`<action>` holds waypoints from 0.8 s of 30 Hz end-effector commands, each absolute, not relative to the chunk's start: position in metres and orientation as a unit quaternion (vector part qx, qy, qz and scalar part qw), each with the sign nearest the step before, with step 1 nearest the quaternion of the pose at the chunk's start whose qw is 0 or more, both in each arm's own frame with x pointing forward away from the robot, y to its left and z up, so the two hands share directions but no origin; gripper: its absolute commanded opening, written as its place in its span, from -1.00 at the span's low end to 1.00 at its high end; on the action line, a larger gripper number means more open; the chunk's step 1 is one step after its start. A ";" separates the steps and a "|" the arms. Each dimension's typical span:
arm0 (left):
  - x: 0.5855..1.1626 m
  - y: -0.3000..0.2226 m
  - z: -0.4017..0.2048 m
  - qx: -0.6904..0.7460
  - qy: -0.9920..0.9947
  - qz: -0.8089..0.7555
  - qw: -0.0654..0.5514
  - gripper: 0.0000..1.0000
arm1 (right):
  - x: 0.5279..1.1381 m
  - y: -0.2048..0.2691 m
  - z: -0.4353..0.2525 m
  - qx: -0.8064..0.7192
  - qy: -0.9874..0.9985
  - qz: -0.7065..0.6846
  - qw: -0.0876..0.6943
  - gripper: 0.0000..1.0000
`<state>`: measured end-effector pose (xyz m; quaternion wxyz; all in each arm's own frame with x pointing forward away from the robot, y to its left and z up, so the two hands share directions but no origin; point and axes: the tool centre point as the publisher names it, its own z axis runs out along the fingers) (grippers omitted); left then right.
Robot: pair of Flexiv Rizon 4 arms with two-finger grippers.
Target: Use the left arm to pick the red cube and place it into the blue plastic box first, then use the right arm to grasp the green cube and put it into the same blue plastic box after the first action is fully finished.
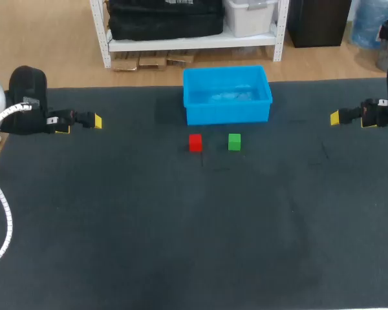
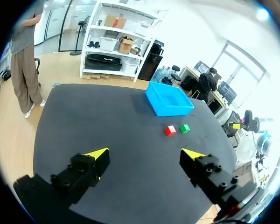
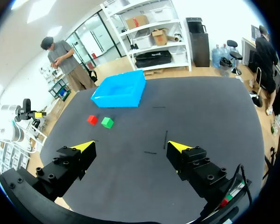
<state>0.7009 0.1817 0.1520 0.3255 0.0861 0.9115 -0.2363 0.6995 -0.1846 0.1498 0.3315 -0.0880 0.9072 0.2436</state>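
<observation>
The left gripper [image 2: 144,154] hangs at the left side of the dark table [image 1: 116,245], its two fingers spread wide with nothing between them. Its job comes first. The small red cube [image 1: 195,143] sits well away, near the middle, just in front of the blue plastic box [image 1: 227,111]. I think the gripper should come straight down with one finger on each side, and not bump the small green cube [image 1: 234,142] close beside it. There is lots of bare table to cross. The box walls stand up, so lift high. The right gripper [image 3: 131,146] hangs far right, fingers apart, holding nothing.
</observation>
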 end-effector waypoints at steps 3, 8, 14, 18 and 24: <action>0.701 0.183 0.151 0.088 0.909 -0.240 0.328 1.00 | 0.700 -0.185 0.150 -0.088 0.908 0.243 0.331 1.00; 0.701 0.183 0.151 0.088 0.909 -0.240 0.328 1.00 | 0.700 -0.185 0.150 -0.088 0.908 0.243 0.331 1.00; 0.701 0.183 0.151 0.088 0.909 -0.240 0.328 1.00 | 0.700 -0.185 0.150 -0.088 0.908 0.243 0.331 1.00; 0.701 0.183 0.151 0.088 0.909 -0.240 0.328 1.00 | 0.700 -0.185 0.150 -0.088 0.908 0.243 0.331 1.00; 0.699 0.189 0.149 0.079 0.913 -0.237 0.324 1.00 | 0.700 -0.185 0.150 -0.088 0.908 0.243 0.331 1.00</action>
